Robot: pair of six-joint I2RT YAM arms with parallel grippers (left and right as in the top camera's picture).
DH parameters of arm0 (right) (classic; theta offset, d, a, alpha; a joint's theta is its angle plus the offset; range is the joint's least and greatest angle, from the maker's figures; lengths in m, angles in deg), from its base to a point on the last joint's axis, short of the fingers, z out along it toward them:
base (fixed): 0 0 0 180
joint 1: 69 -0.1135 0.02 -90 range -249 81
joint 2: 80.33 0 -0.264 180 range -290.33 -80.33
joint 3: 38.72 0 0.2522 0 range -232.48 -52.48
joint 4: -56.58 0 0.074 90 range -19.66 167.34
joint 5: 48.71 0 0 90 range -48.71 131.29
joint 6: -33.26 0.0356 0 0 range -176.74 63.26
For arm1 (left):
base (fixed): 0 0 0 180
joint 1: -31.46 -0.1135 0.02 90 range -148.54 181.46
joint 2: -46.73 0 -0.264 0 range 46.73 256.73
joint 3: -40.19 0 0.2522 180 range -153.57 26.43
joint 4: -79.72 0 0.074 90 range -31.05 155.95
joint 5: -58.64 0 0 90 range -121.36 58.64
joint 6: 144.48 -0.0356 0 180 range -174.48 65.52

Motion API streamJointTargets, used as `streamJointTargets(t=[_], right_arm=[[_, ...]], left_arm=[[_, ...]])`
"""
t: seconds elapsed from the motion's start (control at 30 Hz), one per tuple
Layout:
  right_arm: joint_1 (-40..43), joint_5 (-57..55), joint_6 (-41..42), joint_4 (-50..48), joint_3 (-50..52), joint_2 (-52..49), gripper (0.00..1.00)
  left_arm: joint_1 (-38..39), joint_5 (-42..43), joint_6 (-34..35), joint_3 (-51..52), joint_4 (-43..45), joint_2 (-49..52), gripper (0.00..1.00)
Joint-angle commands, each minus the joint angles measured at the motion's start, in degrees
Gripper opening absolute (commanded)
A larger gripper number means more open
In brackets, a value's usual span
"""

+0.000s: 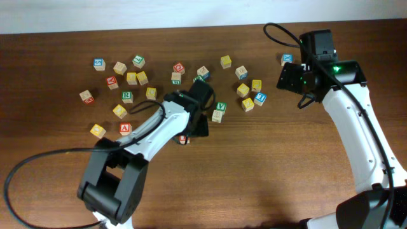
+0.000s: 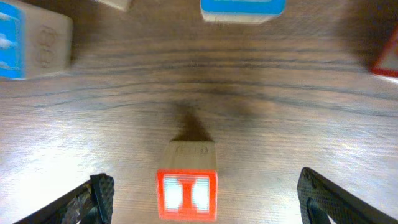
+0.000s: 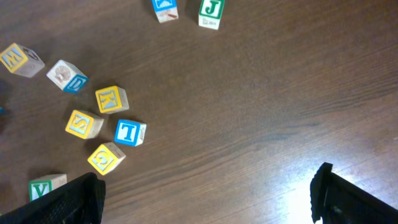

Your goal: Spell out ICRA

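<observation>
A red-framed letter I block (image 2: 186, 190) lies on the wooden table, low between the wide-open fingers of my left gripper (image 2: 205, 180), touching neither finger. In the overhead view the I block (image 1: 183, 139) sits just below the left gripper (image 1: 192, 127). A red A block (image 1: 124, 129) lies to the left. A yellow C block (image 3: 106, 157) lies near the left finger of my right gripper (image 3: 208, 177), which is open and empty over bare wood. In the overhead view the right gripper (image 1: 284, 77) hovers at the back right.
Several loose letter blocks are scattered across the far half of the table (image 1: 254, 165). The right wrist view shows a blue T block (image 3: 130, 132), yellow S (image 3: 84, 124), yellow K (image 3: 111, 99), green V (image 3: 46, 186) and green J (image 3: 211, 12). Blue-faced blocks (image 2: 34, 40) lie beyond the I block.
</observation>
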Motion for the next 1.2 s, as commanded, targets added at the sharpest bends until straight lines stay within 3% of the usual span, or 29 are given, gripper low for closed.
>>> streamJointTargets(t=[0.0,0.1,0.17,0.2,0.43,1.17], right_arm=[[0.04,-0.94,0.26,-0.02,-0.74,-0.28,0.98],[0.04,-0.94,0.26,-0.02,-0.74,-0.28,0.98],[0.04,-0.94,0.26,-0.02,-0.74,-0.28,0.98],[0.04,-0.94,0.26,-0.02,-0.74,-0.28,0.98],[0.04,-0.94,0.26,-0.02,-0.74,-0.28,0.98],[0.04,-0.94,0.26,-0.02,-0.74,-0.28,0.98]], left_arm=[[-0.57,0.35,-0.09,-8.83,-4.37,-5.64,0.86],[-4.17,0.33,-0.11,-16.41,-11.65,-11.06,0.86],[-8.07,0.33,-0.09,-17.68,-14.03,-15.19,0.98],[-10.03,0.31,-0.09,-17.68,-14.88,-16.63,0.99],[-17.97,-2.34,-0.09,-17.57,-22.93,-18.29,0.99],[-19.15,-7.76,-0.07,-17.27,-16.92,-18.27,0.99]])
